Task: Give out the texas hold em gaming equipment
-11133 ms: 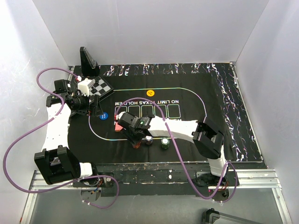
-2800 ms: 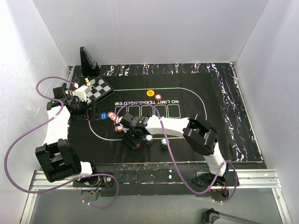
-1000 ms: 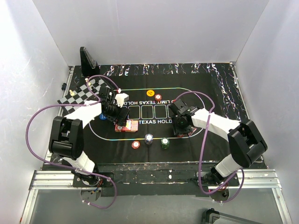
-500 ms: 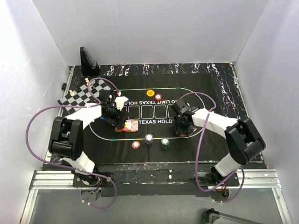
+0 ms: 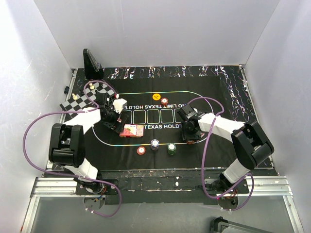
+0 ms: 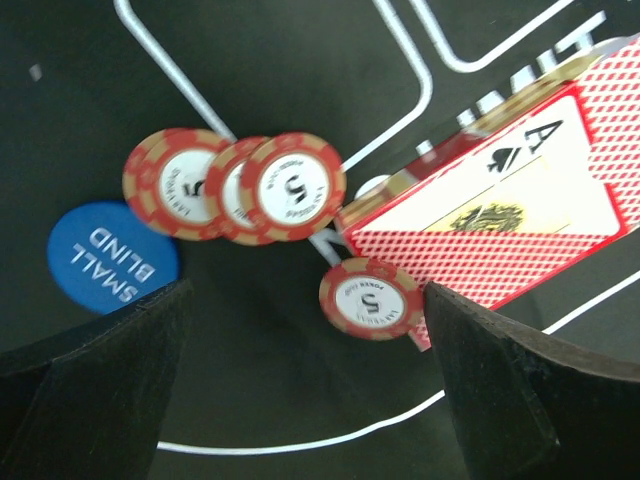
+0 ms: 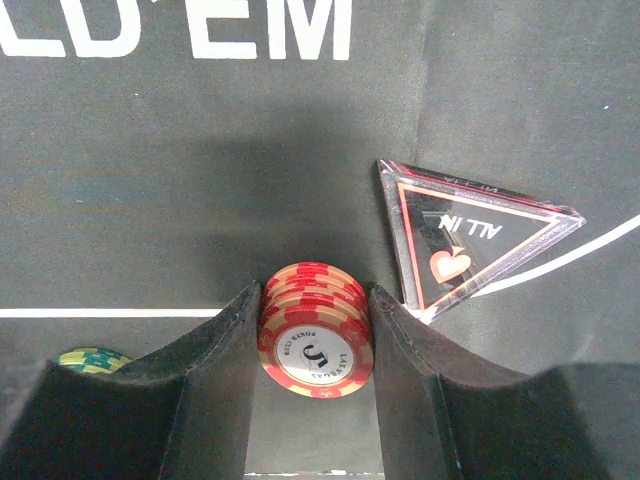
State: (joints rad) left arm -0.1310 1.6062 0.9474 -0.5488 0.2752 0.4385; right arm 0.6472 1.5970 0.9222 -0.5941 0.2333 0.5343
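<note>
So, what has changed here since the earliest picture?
The right gripper swung rightward and now grips a red chip stack. The left gripper left the chessboard, which stayed in place, and hangs open by the card deck. The grey chips and green chips stayed.

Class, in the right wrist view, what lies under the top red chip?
Under the top chip, edges of more red chips show; their faces and count are hidden.

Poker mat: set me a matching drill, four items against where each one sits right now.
Items:
1. blue button
2. clear triangle
3. red chip stack
4. card pack

Places:
A. lone red chip at its corner
B. inside the right gripper
C. next to three overlapping red chips
D. lying just outside that gripper

Pairs: 1-C, 2-D, 3-B, 4-A
</note>
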